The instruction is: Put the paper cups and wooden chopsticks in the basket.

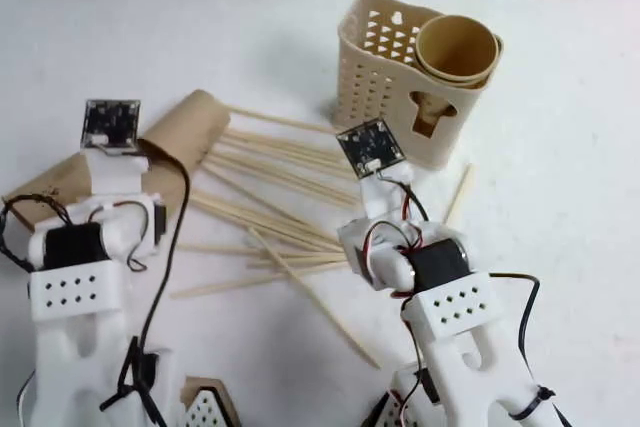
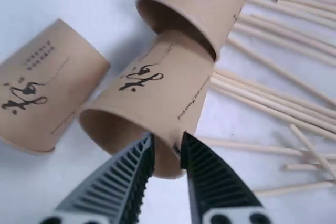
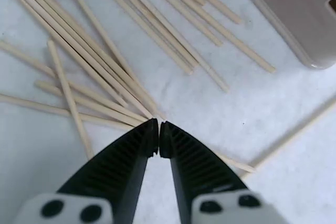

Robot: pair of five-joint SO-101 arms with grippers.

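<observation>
We judge the main risk lies with the left gripper (image 2: 167,142): it pinches only the thin rim of the near cup (image 2: 152,93), which lies on its side on the table (image 1: 560,197). That cup's base seems tucked into the mouth of a second cup (image 2: 205,3). A lift could drag that second cup along and drop it short of the basket (image 1: 385,77), or the paper wall could buckle and slide free. A third cup (image 2: 42,87) lies just beside the near one and could be knocked. The basket stands at the far side, well apart from these cups, with stacked cups (image 1: 455,47) already inside. The left fingers are clamped on the near cup's wall, one inside the mouth and one outside, with just the paper between them. The right gripper (image 3: 158,129) has its fingers together, tips nearly touching, at the ends of the scattered chopsticks (image 3: 105,61). We cannot tell whether a stick is caught.
</observation>
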